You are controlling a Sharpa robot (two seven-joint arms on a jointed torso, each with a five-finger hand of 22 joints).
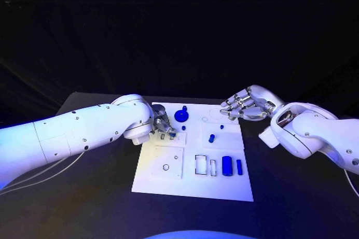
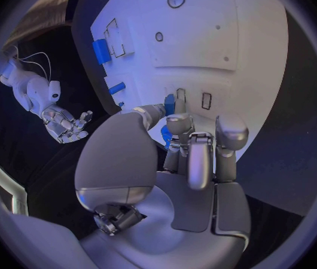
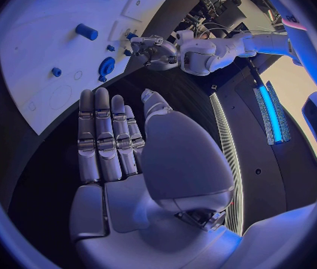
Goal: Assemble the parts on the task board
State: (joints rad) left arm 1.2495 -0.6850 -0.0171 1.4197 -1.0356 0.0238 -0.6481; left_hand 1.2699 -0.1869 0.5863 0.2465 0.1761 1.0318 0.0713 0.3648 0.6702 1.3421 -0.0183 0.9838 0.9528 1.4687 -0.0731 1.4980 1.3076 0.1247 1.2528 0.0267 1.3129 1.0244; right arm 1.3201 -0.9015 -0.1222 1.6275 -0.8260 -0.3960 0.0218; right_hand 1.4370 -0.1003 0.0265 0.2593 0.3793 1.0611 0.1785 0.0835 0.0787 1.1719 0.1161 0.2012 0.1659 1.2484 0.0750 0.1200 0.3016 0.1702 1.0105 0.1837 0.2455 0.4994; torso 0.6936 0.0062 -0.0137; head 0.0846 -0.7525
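The white task board (image 1: pixel 170 182) lies in the middle of the black table. My left hand (image 1: pixel 163 126) reaches over its left side, and its fingers (image 2: pixel 191 155) curl in and pinch a small blue part (image 2: pixel 169 105) above the board beside two small slots. A round blue part (image 1: pixel 182 114) stands just beyond that hand. My right hand (image 1: pixel 243 108) hovers over the board's far right corner, its fingers (image 3: pixel 106 134) partly curled and close together, holding nothing.
More blue parts lie on the board: a short peg (image 1: pixel 211 139), a tiny one (image 1: pixel 221 127), a block (image 1: pixel 226 164) and a thin bar (image 1: pixel 239 166) by a rectangular recess (image 1: pixel 201 165). A panel with a round hole (image 1: pixel 167 162) is near the front left.
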